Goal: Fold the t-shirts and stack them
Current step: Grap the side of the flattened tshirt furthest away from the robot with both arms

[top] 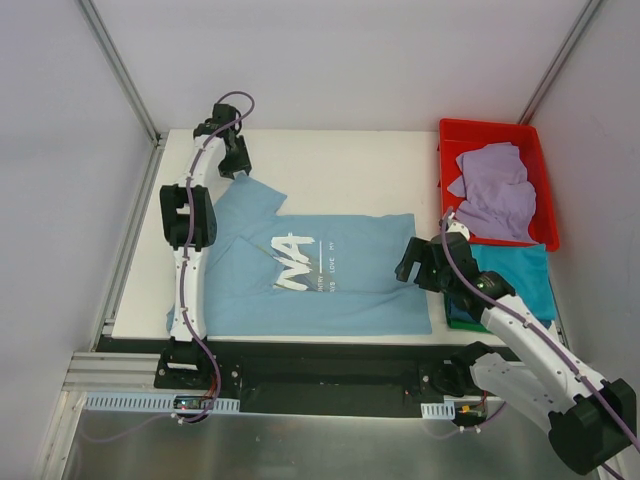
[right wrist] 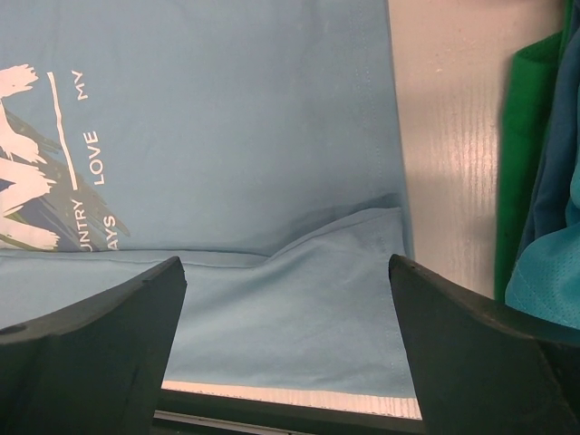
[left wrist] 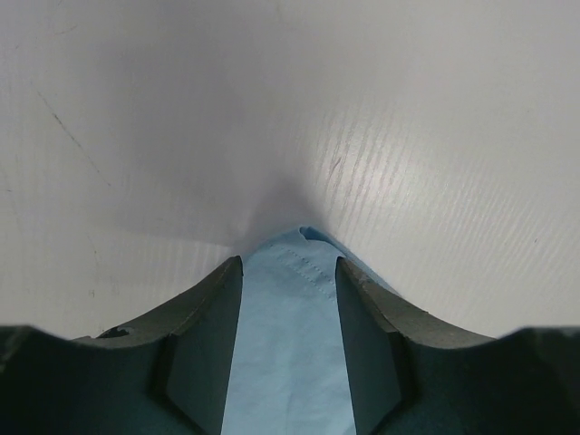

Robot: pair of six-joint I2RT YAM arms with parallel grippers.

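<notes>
Five soft tees share one flat white table [top: 350, 160], whose surface shows fine ribbing in the wrist views. Largest of them is the light blue tee [top: 340, 290], spread wide across the left and middle of the table. Its matte cloth is mostly smooth, with a low fold ridge running along the lower part and white block lettering [top: 297, 265] streaked yellow and dark at the chest.

At the far right corner sits the red bin [top: 455, 135], a glossy, rectangular piece of hard plastic. The lavender tee [top: 500, 195] lies crumpled in soft folds inside it. Just in front of the bin is a squared stack: the teal tee [top: 520, 275] with a fine mesh weave on top, then the blue tee [right wrist: 557, 181], and the dark green tee [right wrist: 526, 136] showing at the edge.

Hovering over the light blue tee's right hem, close beside the stack, the right gripper [top: 410, 262] has its dark wedge fingers spread wide and holds nothing.

Down at the far left sleeve, the left gripper [left wrist: 288, 267] has its fingers partly apart, with the pointed, stitched sleeve tip lying flat between them on the table. No pinch on the cloth shows.
</notes>
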